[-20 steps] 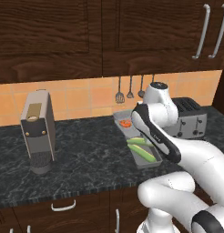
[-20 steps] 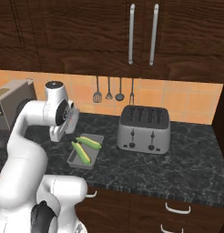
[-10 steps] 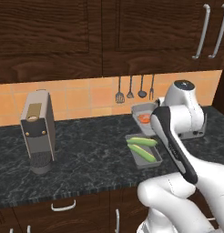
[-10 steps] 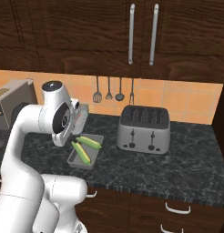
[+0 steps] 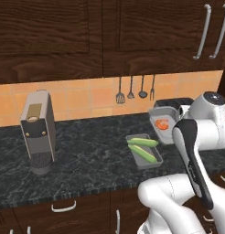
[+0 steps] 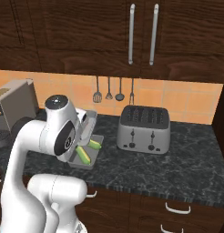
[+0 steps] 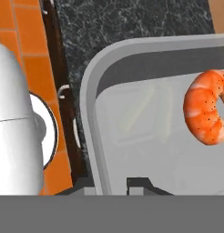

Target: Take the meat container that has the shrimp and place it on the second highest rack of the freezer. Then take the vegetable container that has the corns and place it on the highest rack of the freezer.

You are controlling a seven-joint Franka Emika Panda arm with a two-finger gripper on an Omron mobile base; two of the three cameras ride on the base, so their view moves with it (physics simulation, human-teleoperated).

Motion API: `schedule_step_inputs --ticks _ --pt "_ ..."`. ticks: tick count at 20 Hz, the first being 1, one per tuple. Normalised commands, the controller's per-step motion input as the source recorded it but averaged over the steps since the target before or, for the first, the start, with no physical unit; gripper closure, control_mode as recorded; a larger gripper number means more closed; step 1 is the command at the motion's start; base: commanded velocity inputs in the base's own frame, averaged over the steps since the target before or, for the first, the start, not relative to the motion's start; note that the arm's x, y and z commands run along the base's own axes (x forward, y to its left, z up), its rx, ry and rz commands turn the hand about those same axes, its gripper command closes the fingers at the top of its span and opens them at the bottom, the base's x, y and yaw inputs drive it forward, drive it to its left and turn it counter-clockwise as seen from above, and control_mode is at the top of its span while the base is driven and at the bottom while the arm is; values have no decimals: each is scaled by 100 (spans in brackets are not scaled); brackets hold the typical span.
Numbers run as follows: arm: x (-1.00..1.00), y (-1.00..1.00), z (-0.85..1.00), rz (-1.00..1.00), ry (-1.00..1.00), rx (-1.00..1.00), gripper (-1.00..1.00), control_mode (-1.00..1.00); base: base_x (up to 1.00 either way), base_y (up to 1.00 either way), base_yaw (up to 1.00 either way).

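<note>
1. Left base view: the meat container (image 5: 161, 119) is lifted off the dark tabletop (image 5: 91, 155), tilted, with the shrimp (image 5: 162, 124) inside, beside the arm's white head. The vegetable container (image 5: 143, 151) with the corns (image 5: 142, 142) lies on the tabletop, near a coffee machine (image 5: 39, 130).
2. Right base view: the vegetable container (image 6: 88, 154) sits left of a toaster (image 6: 144, 129).
3. Hand view: the claw (image 7: 111, 184) is clenched on the meat container's (image 7: 145, 132) rim; the shrimp (image 7: 208, 113) lies inside.

Plastic trays, stone counter, wood doors

We see the meat container (image 7: 132, 132) as smooth, slightly see-through grey plastic, seemingly; counter (image 5: 91, 155) glossy dark marble; cabinets (image 5: 64, 36) grained wood.
</note>
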Motion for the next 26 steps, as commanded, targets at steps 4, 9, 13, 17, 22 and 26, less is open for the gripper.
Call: schedule_step_inputs --ticks 4,9,13,17,22,26 --pt "-65 0 0 0 -5 0 100 -100 0 0 0" --pt "-29 1 0 0 0 0 100 -100 0 0 0" --pt "0 0 0 0 0 0 100 -100 0 0 0" --pt "-3 0 0 0 0 0 100 100 -27 0 -3" --pt "0 0 0 0 0 0 100 100 -74 43 -43" --pt "0 0 0 0 0 0 100 100 -64 39 -58"
